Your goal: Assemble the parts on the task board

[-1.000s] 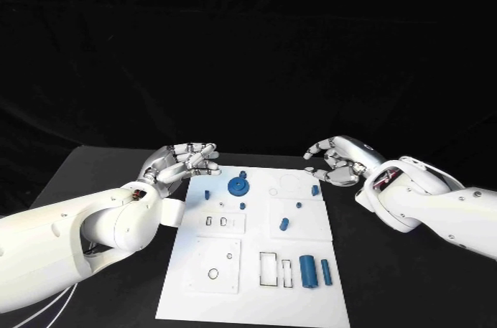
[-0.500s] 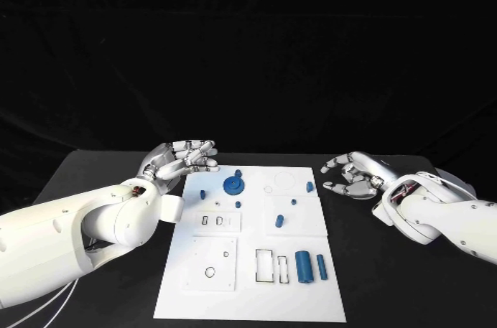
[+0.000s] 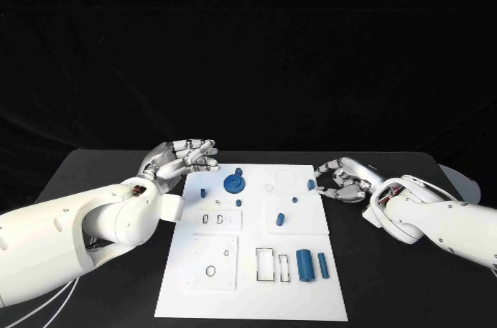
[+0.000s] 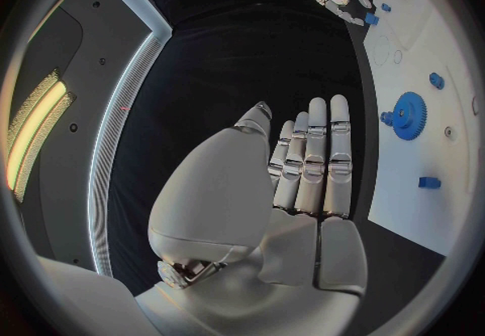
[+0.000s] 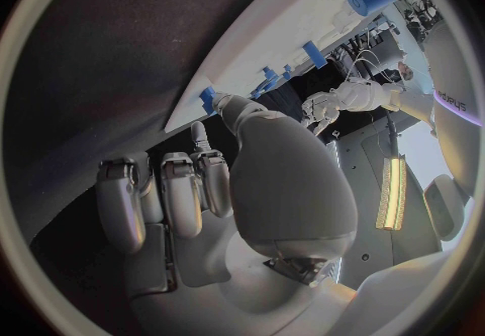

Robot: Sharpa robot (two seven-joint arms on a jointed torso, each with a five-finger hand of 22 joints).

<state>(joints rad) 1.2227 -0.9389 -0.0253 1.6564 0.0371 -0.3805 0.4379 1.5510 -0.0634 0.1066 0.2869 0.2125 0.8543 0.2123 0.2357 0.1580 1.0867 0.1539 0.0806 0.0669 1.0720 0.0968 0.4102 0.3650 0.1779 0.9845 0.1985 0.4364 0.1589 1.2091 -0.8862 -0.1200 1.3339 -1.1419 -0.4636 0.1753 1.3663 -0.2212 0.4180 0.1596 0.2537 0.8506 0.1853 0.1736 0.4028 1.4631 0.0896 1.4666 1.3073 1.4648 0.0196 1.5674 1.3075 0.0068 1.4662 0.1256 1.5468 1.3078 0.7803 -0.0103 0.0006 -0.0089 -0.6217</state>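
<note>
Head view shows the task board (image 3: 248, 292) lying mid-surface with most work left, by my reckoning: a blue gear (image 3: 236, 183) sits near its far end, small blue pegs (image 3: 281, 219) are dotted about, and two blue cylinders (image 3: 306, 265) lie loose beside empty rectangular slots (image 3: 266, 266). Left hand (image 3: 184, 158) hovers off the board's far left corner, fingers straight and pressed together, holding nothing. Right hand (image 3: 340, 179) has its fingers curled at the board's right edge beside a small blue part (image 3: 311, 185); whether it pinches it I cannot tell. Nothing blocks the board
</note>
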